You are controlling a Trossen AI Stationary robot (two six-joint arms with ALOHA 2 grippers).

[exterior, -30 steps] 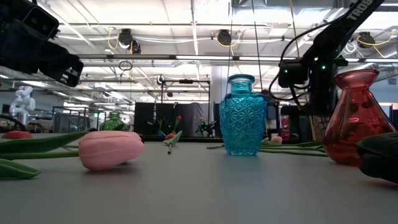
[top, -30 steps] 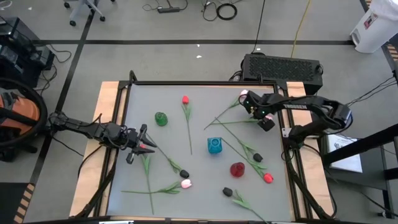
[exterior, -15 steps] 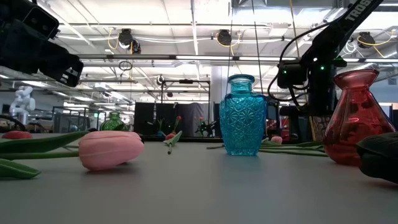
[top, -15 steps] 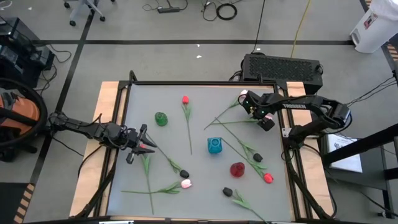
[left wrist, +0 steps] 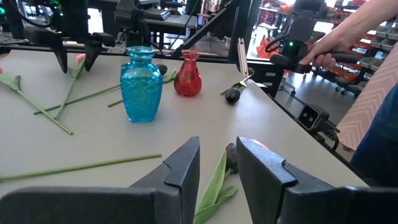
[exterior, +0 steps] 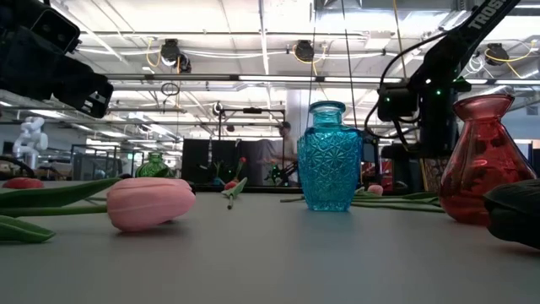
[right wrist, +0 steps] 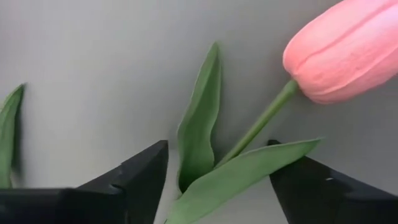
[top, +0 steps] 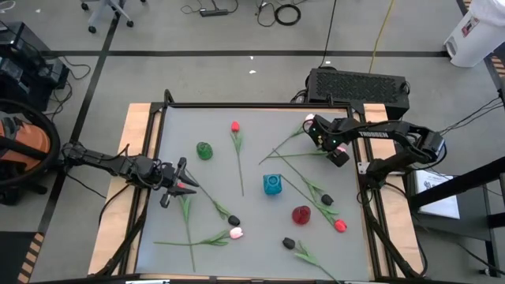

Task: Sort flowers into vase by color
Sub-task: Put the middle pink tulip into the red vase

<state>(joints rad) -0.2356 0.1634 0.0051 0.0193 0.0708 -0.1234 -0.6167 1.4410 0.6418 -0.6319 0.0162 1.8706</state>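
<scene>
At upper right, the pink tulip (right wrist: pixel 341 51) is straddled by the open right jaws, stem (right wrist: pixel 261 124) running diagonally, bud pointing up-right; the left jaws are parted well above the table.

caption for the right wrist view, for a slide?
Right tool open, fingers straddling the stem of a pink tulip lying on the table.

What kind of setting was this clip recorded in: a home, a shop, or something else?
Most likely a robotics lab or workshop. The table stands on a bare concrete floor with taped lines and loose cables, the low view shows an open industrial ceiling with strip lights, and equipment racks stand behind the table.
</scene>
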